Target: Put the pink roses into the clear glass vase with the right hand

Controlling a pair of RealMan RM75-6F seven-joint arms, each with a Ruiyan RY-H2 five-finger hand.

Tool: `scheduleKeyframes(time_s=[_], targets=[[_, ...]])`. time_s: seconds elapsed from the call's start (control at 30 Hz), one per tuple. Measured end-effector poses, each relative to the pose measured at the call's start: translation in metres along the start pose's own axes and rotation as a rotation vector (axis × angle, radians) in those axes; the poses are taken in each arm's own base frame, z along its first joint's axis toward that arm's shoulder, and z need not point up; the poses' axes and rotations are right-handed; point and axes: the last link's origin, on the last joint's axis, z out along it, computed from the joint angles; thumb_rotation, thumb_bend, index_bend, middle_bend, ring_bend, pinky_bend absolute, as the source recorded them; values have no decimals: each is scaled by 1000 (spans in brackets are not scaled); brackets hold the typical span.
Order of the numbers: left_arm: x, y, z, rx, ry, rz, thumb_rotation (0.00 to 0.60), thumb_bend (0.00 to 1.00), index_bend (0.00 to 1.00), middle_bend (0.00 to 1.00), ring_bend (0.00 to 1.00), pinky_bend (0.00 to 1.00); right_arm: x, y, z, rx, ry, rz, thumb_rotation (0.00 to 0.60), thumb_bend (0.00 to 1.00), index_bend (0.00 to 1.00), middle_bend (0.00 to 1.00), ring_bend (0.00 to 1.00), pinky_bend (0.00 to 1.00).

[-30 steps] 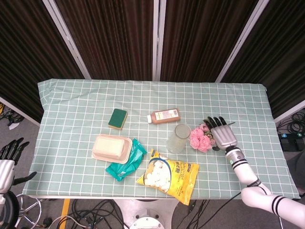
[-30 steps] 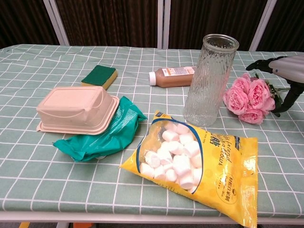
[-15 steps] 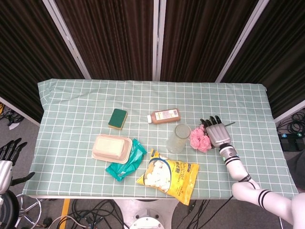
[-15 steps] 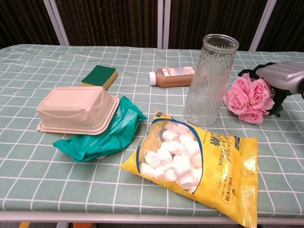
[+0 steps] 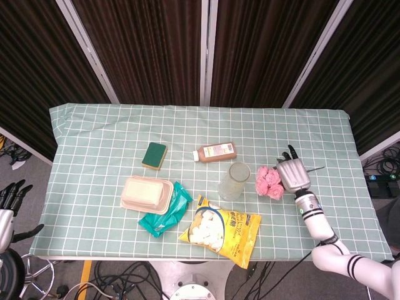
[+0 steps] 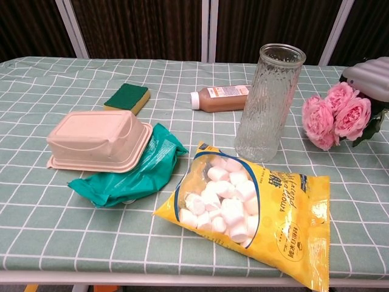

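We saw the right hand (image 5: 293,175) at the right side of the counter (image 5: 94,131), closed over the stem end of the pink roses (image 5: 269,182), with the blooms pointing toward the clear glass vase (image 5: 234,181). From the chest view the roses (image 6: 336,120) appeared lifted a little off the checked cloth, though we could not be sure of that from this angle, and only the edge of the hand (image 6: 369,76) showed there. The vase (image 6: 269,101) stood upright just beside the roses, to their left, with nothing in it that we could see. Behind the vase lay a brown bottle (image 5: 215,152) on its side, and further left a green sponge (image 5: 154,155). In front of the vase lay a yellow bag of marshmallows (image 6: 243,210), and to its left a beige lidded container (image 6: 96,139) rested partly on a crumpled green bag (image 6: 135,167). The left hand (image 5: 7,203) hung off the counter at the lower left of the head view, its fingers spread and holding nothing.
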Motion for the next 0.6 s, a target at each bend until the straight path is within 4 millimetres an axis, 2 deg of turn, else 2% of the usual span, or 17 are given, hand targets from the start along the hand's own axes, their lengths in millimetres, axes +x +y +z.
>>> scheduleKeyframes(time_s=[0.1, 0.3, 0.43, 0.6], targets=[[-1, 1, -1, -4, -7, 0, 600, 61, 113, 25, 0, 112, 16, 8, -9, -11, 44, 31, 600, 120, 801, 593, 219, 4], [-3, 6, 2, -19, -13, 0, 600, 62, 113, 25, 0, 112, 73, 25, -29, -41, 176, 152, 600, 116, 786, 587, 219, 32], [-3, 11, 3, -30, -16, 3, 600, 62, 113, 25, 0, 112, 121, 28, -45, -33, 266, 359, 600, 116, 782, 585, 231, 56], [-4, 13, 4, -33, -20, 6, 600, 61, 113, 25, 0, 112, 164, 23, -59, 27, 319, 656, 600, 118, 767, 584, 232, 59]])
